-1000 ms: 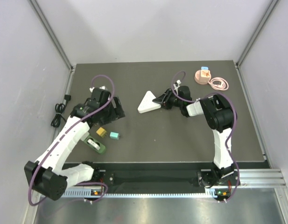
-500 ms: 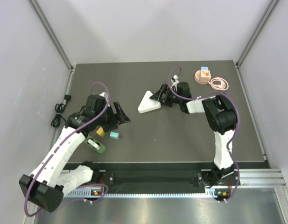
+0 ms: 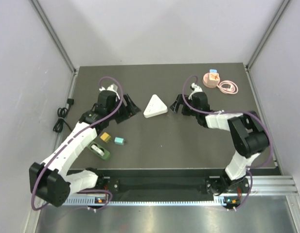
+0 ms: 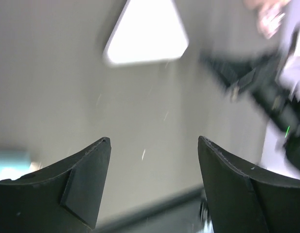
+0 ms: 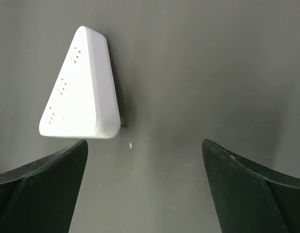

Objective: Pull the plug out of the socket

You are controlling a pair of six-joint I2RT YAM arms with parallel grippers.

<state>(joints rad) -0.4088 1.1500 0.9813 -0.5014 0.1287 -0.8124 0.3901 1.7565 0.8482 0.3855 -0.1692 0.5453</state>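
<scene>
The white triangular socket (image 3: 155,106) lies flat on the dark mat, between my two grippers. The left gripper (image 3: 132,108) is just left of it, open, holding nothing. The left wrist view is blurred: the socket (image 4: 147,34) is ahead of the gripper (image 4: 153,140). My right gripper (image 3: 178,105) stands a short way right of the socket, jaws wide and empty. In the right wrist view the socket (image 5: 79,92) lies ahead to the left of the gripper (image 5: 145,142), with several hole groups on its face. A black plug on a coiled cable (image 3: 61,118) lies at the table's left edge.
A green block-like object (image 3: 98,150), a yellow block (image 3: 105,137) and a teal block (image 3: 119,141) lie near the left arm. A pink round object (image 3: 211,78) and a coiled pink cable (image 3: 228,87) sit at the back right. Grey walls enclose the mat.
My right gripper opened, let go of the socket's right corner and backed off to the right. My left arm swung in toward the socket's left side, its jaws narrowing a little.
</scene>
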